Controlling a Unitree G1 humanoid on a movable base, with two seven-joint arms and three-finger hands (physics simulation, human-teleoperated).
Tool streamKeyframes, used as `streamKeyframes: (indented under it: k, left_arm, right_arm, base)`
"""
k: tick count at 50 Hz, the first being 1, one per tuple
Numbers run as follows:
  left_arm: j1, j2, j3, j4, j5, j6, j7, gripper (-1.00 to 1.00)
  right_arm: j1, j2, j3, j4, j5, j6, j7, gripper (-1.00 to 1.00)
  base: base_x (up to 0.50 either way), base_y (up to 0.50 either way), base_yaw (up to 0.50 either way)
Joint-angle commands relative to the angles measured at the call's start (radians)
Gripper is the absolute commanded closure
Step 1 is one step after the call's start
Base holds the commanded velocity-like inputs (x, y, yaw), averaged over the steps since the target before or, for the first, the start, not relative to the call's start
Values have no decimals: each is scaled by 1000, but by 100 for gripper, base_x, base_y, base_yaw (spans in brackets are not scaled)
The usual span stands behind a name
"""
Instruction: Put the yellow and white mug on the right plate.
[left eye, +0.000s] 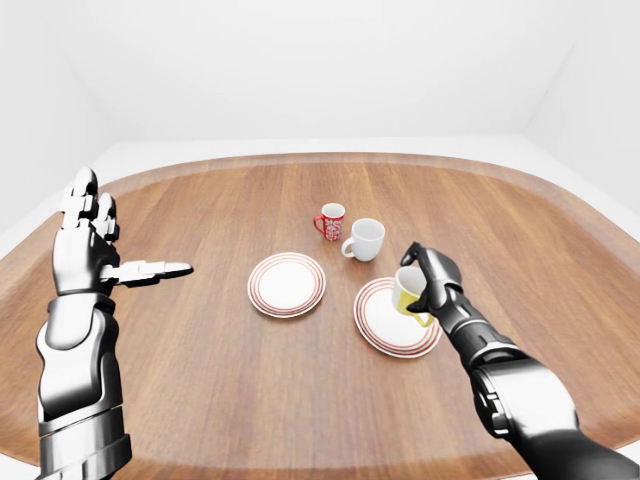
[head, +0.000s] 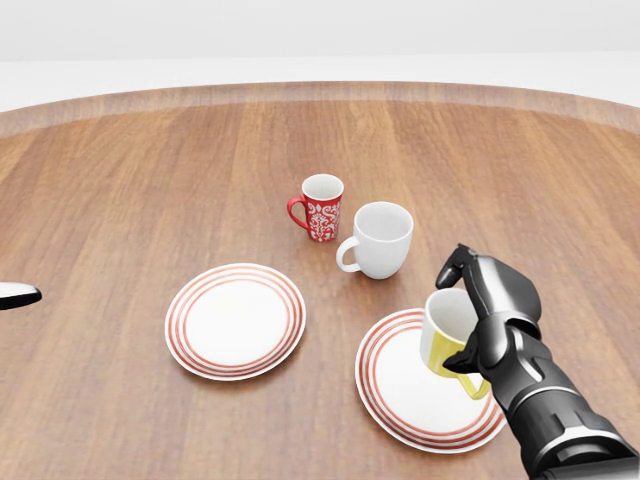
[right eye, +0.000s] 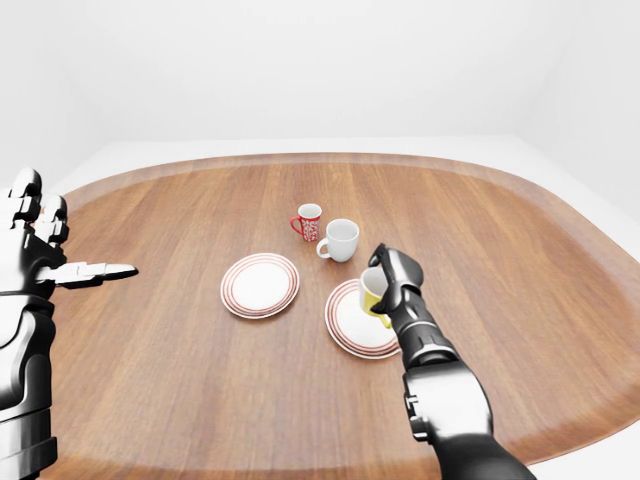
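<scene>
Because the mug must land upright, we grip the yellow and white mug (head: 448, 335) in our right hand (head: 497, 318), tilted over the right plate's (head: 400, 400) right rim.

white mug (head: 382, 238) crowds right plate (head: 400, 390)

Yellow mug (head: 447, 335) (tilted) in right hand (head: 497, 315), over right plate (head: 400, 395)

No legible text/labels anywhere in view.
</scene>
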Motion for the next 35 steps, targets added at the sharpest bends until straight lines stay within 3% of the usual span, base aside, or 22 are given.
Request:
streamKeyframes:
  k: [1, 35]
  left_arm:
    - [-1, 0, 0, 5, 2, 0, 0, -100]
    - [1, -2, -1, 1, 4, 0, -1, -100]
  right_arm:
    - [6, -8, -5, 23, -83, 0, -52, 100]
    - [2, 35, -11, 40, -141, 0, -101, 100]
  base:
    - [0, 0, 0]
    - [0, 0, 0]
